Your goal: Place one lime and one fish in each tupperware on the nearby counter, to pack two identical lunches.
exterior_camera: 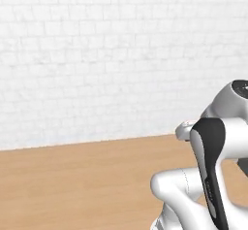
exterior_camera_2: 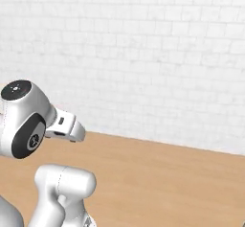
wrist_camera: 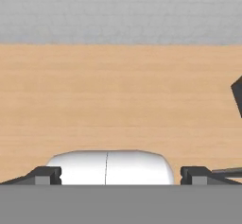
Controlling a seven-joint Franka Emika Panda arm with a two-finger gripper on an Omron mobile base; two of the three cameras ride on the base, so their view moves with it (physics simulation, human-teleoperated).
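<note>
The light tan wooden floor runs along a white tile wall, and its bare surface spreads out in the hand view. My gripper is open, its two dark fingertips far apart at the bottom of that view, with a white rounded shape showing between them. It hangs above the floor. The lime, the fish and the tupperware are out of view.
The white tile wall closes off the back of the floor. A dark angular shape cuts in at the right edge of the hand view. My white arm fills the near corners of the base views.
</note>
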